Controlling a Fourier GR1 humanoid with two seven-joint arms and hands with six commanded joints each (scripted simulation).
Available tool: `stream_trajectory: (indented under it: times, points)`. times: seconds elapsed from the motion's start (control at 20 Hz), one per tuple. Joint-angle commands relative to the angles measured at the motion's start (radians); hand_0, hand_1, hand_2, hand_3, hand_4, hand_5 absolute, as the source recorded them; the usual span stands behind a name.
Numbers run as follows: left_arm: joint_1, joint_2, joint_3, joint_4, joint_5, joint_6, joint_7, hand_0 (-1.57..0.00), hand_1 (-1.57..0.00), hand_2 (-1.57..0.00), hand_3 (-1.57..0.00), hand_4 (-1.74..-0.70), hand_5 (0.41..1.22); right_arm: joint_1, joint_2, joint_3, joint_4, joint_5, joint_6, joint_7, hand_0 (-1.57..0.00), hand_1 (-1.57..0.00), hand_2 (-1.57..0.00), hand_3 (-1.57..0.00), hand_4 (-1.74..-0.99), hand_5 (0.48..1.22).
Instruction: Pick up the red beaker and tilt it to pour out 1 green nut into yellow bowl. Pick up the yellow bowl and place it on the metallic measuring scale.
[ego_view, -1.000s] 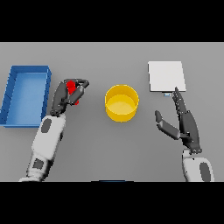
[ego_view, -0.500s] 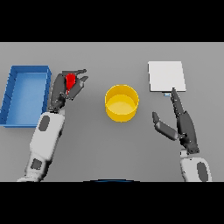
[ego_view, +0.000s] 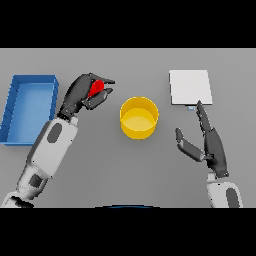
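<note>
**Red beaker held in my left hand, beside the yellow bowl**

I see the red beaker (ego_view: 96, 88) only in part: a bright red patch showing between dark fingers, small, its full outline and its tilt hidden from me. I cannot make out any nut inside it. My left hand (ego_view: 84, 94) is curled round it, fingers over the top and thumb beneath, with the fingertips aimed toward the yellow bowl (ego_view: 139, 117). The beaker sits to the left of the bowl and apart from it, not over its rim.

The bowl is a plain round yellow tub, standing upright on the grey table (ego_view: 125, 170), and its inside looks bare to me. To the left of my arm lies a blue tray (ego_view: 11, 112) with raised walls. On the far right is the metallic measuring scale (ego_view: 190, 87), a pale square plate. My right hand (ego_view: 207, 145) lies just below it, fingers straight and thumb spread, holding nothing.
</note>
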Motion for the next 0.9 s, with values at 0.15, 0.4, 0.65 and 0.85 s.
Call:
stream_trajectory:
  times: [0.15, 0.4, 0.65, 0.85]
  points:
    - [-0.075, 0.047, -0.108, 0.035, -0.121, -0.013, 0.038, -1.57, -1.57, -1.57, -1.57, -1.74, 1.112, 0.006, 0.000, 0.007, -0.010, 0.004, 0.005, 0.021, 0.00, 0.00, 0.00, 0.00, -1.254, 0.717]
    - [-0.223, 0.093, -0.293, 0.142, -0.323, -0.057, 0.048, -1.57, -1.57, -1.57, -1.57, -1.74, 1.166, -0.001, 0.010, 0.005, -0.009, -0.012, 0.011, 0.021, 0.00, 0.00, 0.00, 0.00, -1.269, 0.722]
    - [-0.362, 0.118, -0.440, 0.245, -0.450, -0.148, -0.006, -1.57, -1.57, -1.57, -1.57, -1.65, 1.203, 0.000, 0.015, -0.002, 0.005, -0.010, 0.000, 0.007, 0.00, 0.00, 0.00, 0.00, -1.262, 0.705]
    - [-0.455, 0.122, -0.553, 0.290, -0.518, -0.258, -0.035, -1.57, -1.57, -1.57, -1.57, -1.67, 1.214, -0.008, 0.031, 0.005, 0.024, -0.002, -0.010, 0.007, 0.00, 0.00, 0.00, 0.00, -1.237, 0.671]
